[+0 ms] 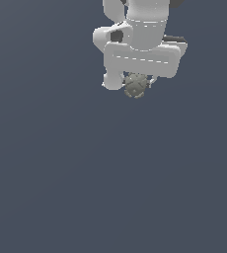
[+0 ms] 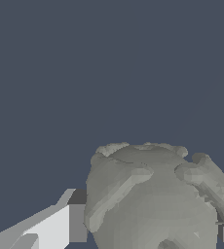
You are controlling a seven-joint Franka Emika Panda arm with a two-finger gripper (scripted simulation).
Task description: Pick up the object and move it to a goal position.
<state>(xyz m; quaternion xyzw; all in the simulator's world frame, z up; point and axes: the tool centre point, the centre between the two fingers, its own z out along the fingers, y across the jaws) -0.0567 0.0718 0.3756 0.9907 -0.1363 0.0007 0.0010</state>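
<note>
Lumpy grey-olive ball (image 2: 155, 199) sits clamped within the hand (image 1: 135, 85).

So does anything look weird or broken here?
Nothing stands out. The lumpy grey-olive ball sits between the fingers of the white gripper, whole and undamaged, over a plain dark surface.

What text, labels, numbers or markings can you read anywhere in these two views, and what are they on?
None. No readable text, label, number or sign appears in either view.
The lumpy ball shows only mottled grey-olive bumps, no markings.
The gripper and its white bar are plain, with no lettering or logo.
The dark grey-blue background is blank.
</note>
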